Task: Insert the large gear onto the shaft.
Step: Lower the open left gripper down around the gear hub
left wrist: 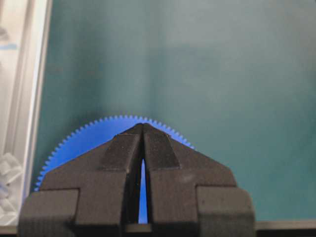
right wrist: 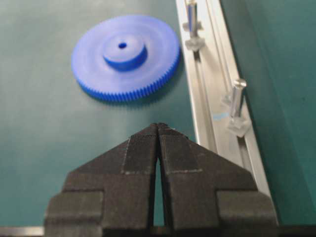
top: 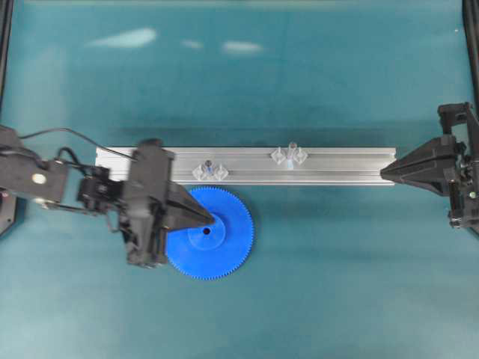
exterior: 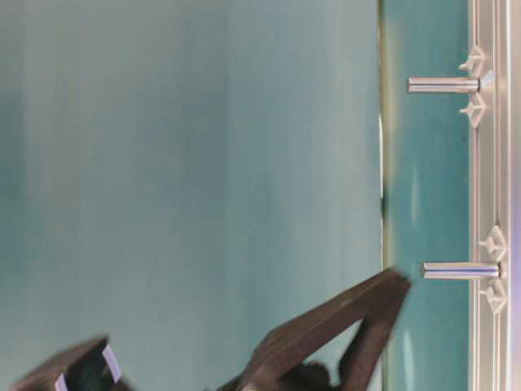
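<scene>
The large gear [top: 224, 247] is a bright-blue toothed disc lying flat on the teal table, just in front of the rail. It also shows in the left wrist view [left wrist: 79, 143] and the right wrist view [right wrist: 126, 54]. My left gripper [top: 212, 220] hovers over its hub with jaws shut and empty [left wrist: 142, 126]. Two thin silvery pins stand on the rail: one shaft [top: 209, 164] just behind the gear, and another [top: 291, 149] further right. My right gripper [top: 383, 172] is shut and empty [right wrist: 157, 125] at the rail's right end.
The aluminium rail [top: 337, 168] runs left to right across the middle of the table, and also shows in the right wrist view [right wrist: 212, 98]. Both pins show in the table-level view [exterior: 460, 270] [exterior: 444, 85], with a dark gripper finger [exterior: 358, 314] near the lower one.
</scene>
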Robot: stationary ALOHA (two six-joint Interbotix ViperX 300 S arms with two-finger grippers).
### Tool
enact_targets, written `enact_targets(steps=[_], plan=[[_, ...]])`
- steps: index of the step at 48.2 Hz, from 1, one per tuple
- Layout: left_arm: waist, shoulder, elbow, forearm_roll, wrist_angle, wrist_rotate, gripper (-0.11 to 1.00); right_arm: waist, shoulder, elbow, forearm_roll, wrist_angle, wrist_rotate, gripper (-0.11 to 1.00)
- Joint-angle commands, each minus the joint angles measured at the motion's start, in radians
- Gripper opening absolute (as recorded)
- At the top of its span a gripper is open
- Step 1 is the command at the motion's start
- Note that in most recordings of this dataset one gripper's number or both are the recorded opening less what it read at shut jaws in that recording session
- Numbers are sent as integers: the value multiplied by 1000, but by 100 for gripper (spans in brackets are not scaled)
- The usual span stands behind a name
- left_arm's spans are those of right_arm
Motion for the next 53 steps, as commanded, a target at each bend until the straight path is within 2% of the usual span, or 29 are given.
enact_targets(steps=[1,9,24,53], plan=[[-8,21,-52,3,38,0,0,-9,-3,-5,0,-5,8,5],[-8,60,-98,3,132,0,0,-20,-18,0,0,21,8,5],[-8,86,-149,3,232,-3,0,-21,-63,17,0,71,9,5],[-8,202,-311,3,589,3,0,-23,-77,35,-2,98,11,5]])
